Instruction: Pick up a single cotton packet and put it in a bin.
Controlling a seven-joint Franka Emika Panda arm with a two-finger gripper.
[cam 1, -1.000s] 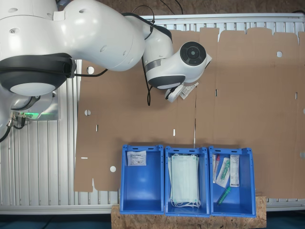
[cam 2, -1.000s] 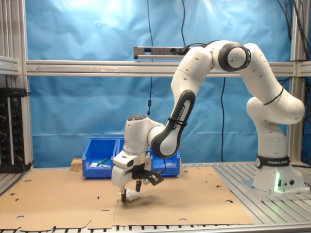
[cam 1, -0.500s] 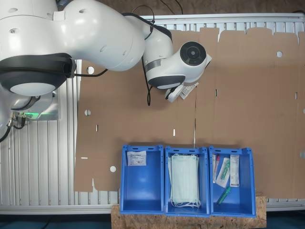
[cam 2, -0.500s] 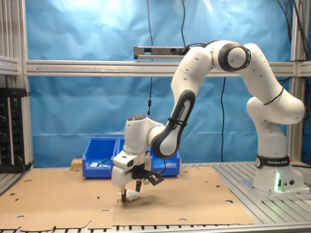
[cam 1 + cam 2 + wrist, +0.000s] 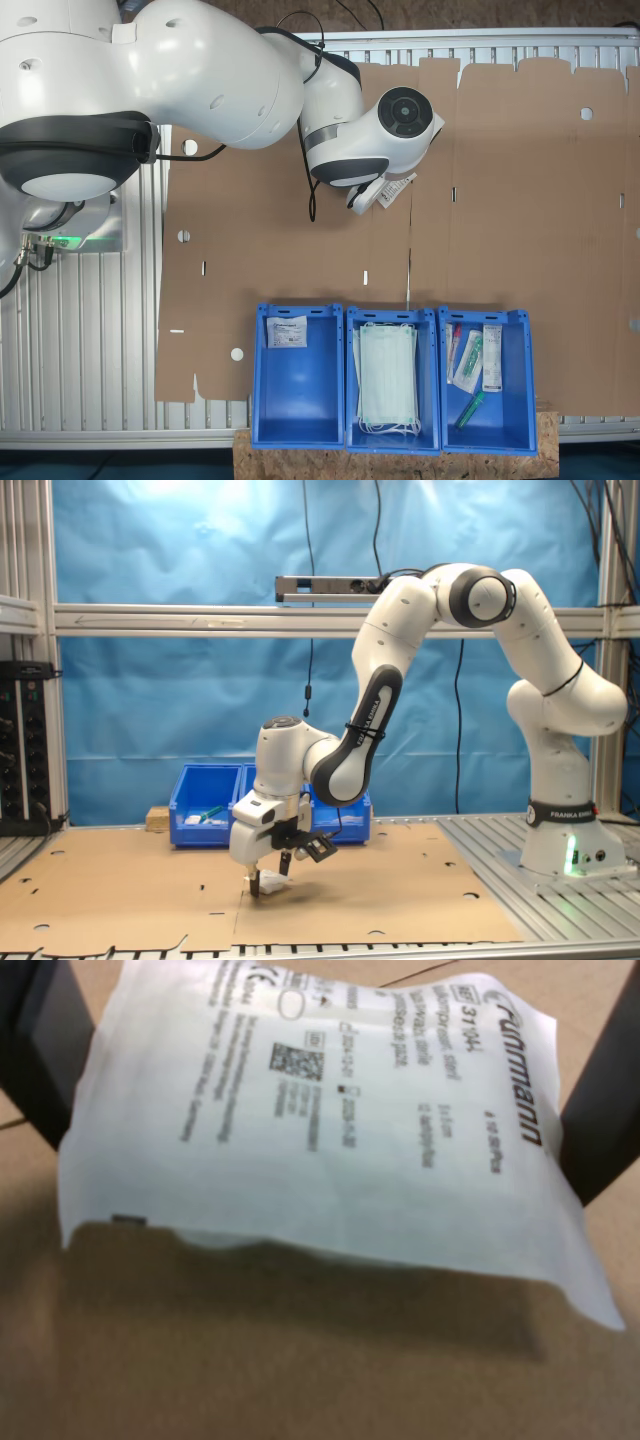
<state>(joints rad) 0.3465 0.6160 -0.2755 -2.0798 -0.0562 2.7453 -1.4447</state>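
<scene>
Cotton packet pickup is under way on the wide cardboard sheet (image 5: 300, 250), well apart from the three blue bins (image 5: 298, 385) lined up along its edge in the first exterior view. The arm (image 5: 370, 720) bends low, and the gripper (image 5: 268, 878) stands down at the sheet. In the wrist view the white cotton packet (image 5: 330, 1130) sits between the two dark fingers (image 5: 40, 1050), one at each side edge, its near edge raised with shadow beneath; the fingers are still open around it. The packet is soft and limp, so my worry is that a thin edge grip could let it slip or sag loose during the carry to a bin.
</scene>
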